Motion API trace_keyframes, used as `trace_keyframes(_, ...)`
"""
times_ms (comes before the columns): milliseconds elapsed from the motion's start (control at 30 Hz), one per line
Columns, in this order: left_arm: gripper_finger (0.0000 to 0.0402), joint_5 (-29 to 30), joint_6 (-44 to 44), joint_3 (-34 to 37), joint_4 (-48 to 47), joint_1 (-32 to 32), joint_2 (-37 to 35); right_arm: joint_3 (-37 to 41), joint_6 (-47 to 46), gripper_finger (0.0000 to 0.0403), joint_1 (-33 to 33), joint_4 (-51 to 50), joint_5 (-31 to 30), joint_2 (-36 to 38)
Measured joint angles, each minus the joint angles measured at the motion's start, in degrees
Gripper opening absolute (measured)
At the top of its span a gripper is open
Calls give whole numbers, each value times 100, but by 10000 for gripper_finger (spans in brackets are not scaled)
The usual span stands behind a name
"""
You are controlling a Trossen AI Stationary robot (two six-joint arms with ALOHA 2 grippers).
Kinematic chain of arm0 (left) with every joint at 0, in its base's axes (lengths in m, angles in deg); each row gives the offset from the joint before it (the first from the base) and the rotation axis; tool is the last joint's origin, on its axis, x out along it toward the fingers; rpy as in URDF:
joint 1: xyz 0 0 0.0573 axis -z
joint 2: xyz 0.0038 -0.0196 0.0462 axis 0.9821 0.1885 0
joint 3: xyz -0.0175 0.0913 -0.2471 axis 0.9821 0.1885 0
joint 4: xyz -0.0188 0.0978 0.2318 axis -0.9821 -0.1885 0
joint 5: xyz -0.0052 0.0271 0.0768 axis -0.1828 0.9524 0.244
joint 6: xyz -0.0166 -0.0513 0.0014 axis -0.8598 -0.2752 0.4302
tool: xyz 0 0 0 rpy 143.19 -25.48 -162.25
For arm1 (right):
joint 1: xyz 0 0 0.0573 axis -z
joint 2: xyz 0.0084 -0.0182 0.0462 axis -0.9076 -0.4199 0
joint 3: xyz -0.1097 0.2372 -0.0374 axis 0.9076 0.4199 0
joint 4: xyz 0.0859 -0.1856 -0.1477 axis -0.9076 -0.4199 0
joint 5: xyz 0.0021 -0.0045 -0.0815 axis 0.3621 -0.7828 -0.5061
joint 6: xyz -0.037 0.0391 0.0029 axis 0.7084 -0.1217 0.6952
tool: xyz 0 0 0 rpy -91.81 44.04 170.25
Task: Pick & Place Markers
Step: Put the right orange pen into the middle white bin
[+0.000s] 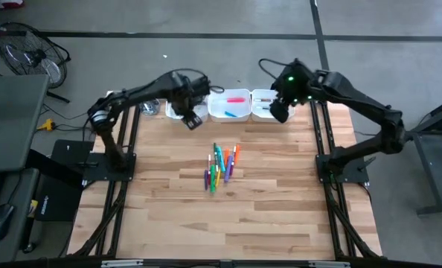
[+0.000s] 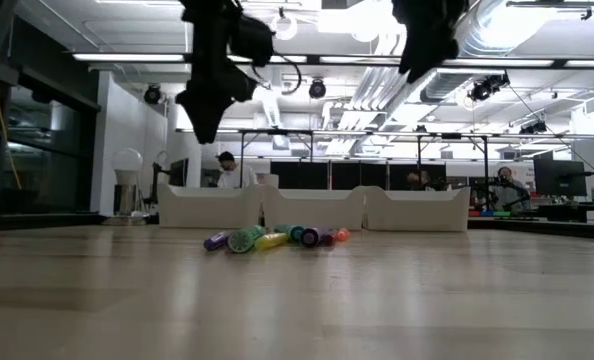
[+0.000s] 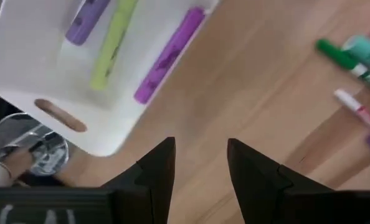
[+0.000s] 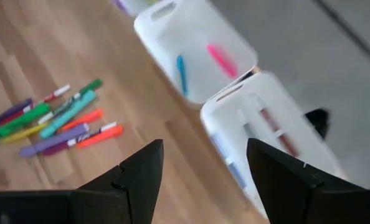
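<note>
Markers [image 1: 221, 167] piled mid-counter [image 1: 266, 216] — thin sticks, green, teal, orange, purple.
Left end effector [image 3: 200, 163] hangs empty, parted, by the left tray [image 3: 42, 81]; right end effector [image 4: 203, 165] hangs part open — above the right tray [image 4: 260, 124].

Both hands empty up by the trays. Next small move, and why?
Probably swing the open, empty left hand from the left white plastic tray back over the loose pile of coloured markers mid-table. Trays already hold markers; many remain. Right hand hangs open over the right tray.
</note>
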Motion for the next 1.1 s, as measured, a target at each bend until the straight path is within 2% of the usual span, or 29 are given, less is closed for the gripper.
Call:
trace_keyframes(267,143,163,-1315,2056,1223,1000,-1362,1,-609,222,-654,-469,-181,-778)
trace_keyframes(500,143,172,-1696,3449,2258,1534,-2426,1,-1437,222,-1116,-352,-360,-1445)
trace_keyframes(567,143,172,-1667,3739,2707,1600,-2684,1,-1819,222,-1260,-323,-364,-1650)
trace_keyframes(800,143,135,-1048,4429,3020,1588,-3548,1,-3148,222,-1761,-137,-463,-2323)
trace_keyframes(1100,143,-27,16,4739,3619,1581,-4259,1,-4722,222,-2207,340,-347,-3057)
